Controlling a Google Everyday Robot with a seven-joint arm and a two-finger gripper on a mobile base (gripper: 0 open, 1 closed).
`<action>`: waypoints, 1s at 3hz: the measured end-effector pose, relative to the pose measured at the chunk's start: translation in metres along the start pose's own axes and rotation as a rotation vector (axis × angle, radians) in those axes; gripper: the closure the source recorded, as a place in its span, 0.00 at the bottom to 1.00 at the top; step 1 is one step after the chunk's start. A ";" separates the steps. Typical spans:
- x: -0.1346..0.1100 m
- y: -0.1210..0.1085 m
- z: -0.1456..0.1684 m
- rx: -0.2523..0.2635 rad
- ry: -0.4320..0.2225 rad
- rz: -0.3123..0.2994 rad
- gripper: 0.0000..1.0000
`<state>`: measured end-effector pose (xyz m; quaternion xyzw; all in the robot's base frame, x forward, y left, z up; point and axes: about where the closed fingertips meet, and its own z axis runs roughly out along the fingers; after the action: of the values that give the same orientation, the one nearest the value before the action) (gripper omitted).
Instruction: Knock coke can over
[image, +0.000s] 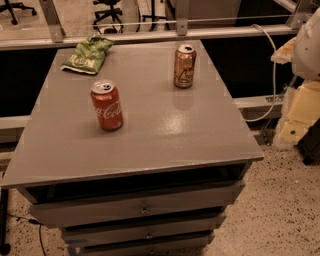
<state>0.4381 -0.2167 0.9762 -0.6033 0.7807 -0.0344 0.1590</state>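
The coke can (106, 105) stood upright on the grey cabinet top (165, 135), its silver top showing and its white script facing the camera. Behind the coke can and to its right stood the orange-tan can (184, 66), also upright and well apart from it. Behind the coke can and slightly to its left lay the green snack bag (87, 54), crumpled at the far corner. Far to the right of the coke can, beyond the cabinet's edge, hung the gripper (296, 117), pale and cream-coloured, well apart from both cans. Below the coke can, at the cabinet's front, the drawers (142, 210) sat stacked one under another.
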 end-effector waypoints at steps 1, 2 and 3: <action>0.000 0.000 0.000 0.000 0.000 0.000 0.00; -0.004 -0.001 0.004 0.006 -0.028 0.007 0.00; -0.021 -0.004 0.032 -0.003 -0.132 0.031 0.00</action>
<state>0.4560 -0.1932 0.9517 -0.5922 0.7778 0.0091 0.2100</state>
